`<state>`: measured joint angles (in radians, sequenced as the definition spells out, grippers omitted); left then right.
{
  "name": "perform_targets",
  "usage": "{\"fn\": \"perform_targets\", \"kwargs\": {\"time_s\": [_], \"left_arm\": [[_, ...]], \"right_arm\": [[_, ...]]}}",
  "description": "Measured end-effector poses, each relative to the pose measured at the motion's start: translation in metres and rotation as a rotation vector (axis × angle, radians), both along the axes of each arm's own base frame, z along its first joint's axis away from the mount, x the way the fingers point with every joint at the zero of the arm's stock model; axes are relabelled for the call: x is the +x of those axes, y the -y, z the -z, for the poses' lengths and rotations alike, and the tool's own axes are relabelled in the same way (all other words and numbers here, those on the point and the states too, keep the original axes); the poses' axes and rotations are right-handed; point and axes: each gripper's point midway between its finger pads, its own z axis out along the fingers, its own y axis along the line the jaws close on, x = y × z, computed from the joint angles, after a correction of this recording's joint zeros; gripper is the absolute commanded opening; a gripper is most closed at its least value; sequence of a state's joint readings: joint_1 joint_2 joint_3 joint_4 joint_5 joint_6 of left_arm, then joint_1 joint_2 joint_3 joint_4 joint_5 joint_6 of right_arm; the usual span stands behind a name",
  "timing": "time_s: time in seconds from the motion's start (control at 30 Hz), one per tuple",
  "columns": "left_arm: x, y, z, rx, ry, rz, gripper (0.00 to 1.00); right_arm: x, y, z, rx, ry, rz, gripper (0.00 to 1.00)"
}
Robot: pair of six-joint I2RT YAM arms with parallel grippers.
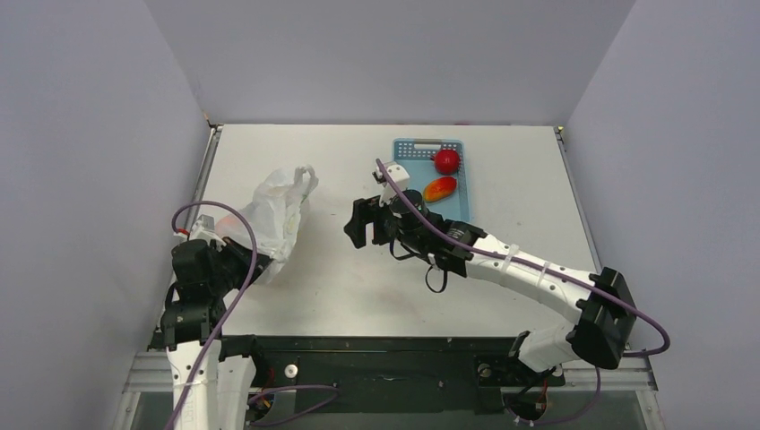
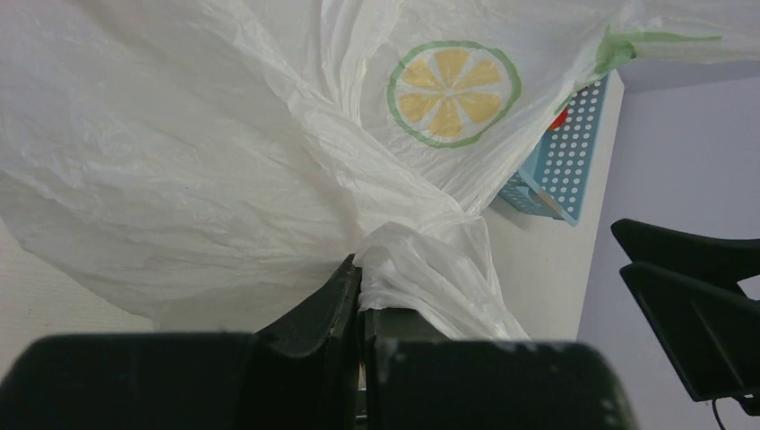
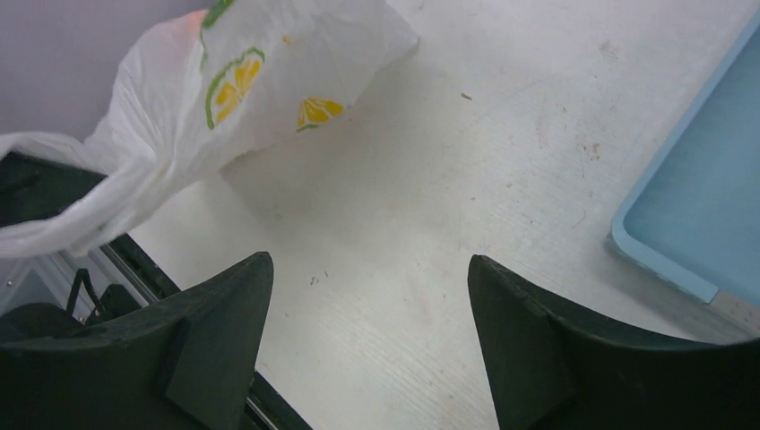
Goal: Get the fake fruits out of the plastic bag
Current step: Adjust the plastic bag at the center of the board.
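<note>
Pinching plastic bag (image 2: pixel 197 161), left fingers (image 2: pixel 323 313).

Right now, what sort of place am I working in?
Most likely a robot lab test cell, not a home: plain partition walls box in a white table, and toy fruit sits on a blue tray.

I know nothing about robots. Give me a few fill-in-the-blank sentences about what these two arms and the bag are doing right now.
1. The left end effector is ___ on a bunched fold of the plastic bag.
2. The right end effector hangs over the bare table with its jaws ___ and nothing between them.
3. The red apple and the mango lie on a ___ tray.

Missing words: shut; open; blue.
</note>
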<state>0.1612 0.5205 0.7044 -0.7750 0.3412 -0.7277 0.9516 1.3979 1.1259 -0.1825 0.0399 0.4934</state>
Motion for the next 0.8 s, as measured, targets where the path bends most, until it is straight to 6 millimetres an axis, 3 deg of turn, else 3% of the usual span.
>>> {"fn": "perform_targets", "kwargs": {"time_s": [0.13, 0.37, 0.53, 0.6, 0.63, 0.67, 0.7, 0.8], "left_arm": [[-0.005, 0.001, 0.004, -0.001, -0.007, 0.001, 0.00], [-0.009, 0.000, 0.008, 0.012, -0.025, -0.004, 0.00], [-0.013, 0.000, 0.011, 0.019, -0.040, -0.001, 0.00], [-0.014, 0.000, 0.012, 0.023, -0.043, 0.000, 0.00], [-0.015, 0.000, 0.012, 0.024, -0.044, 0.001, 0.00], [-0.016, 0.000, 0.012, 0.025, -0.044, 0.002, 0.00], [-0.016, 0.000, 0.012, 0.025, -0.044, 0.002, 0.00], [-0.016, 0.000, 0.013, 0.026, -0.047, 0.001, 0.00]], "right_arm": [[0.009, -0.020, -0.013, 0.053, 0.033, 0.000, 0.83], [0.035, -0.086, -0.041, 0.085, 0.162, -0.026, 0.87], [0.062, -0.110, -0.044, 0.033, 0.263, 0.059, 0.84], [0.077, -0.118, -0.048, 0.012, 0.293, 0.110, 0.67], [0.082, -0.120, -0.048, 0.002, 0.303, 0.127, 0.41], [0.089, -0.123, -0.050, -0.008, 0.312, 0.149, 0.28], [0.092, -0.125, -0.051, -0.021, 0.322, 0.155, 0.06], [0.097, -0.125, -0.052, -0.049, 0.322, 0.173, 0.00]]}}
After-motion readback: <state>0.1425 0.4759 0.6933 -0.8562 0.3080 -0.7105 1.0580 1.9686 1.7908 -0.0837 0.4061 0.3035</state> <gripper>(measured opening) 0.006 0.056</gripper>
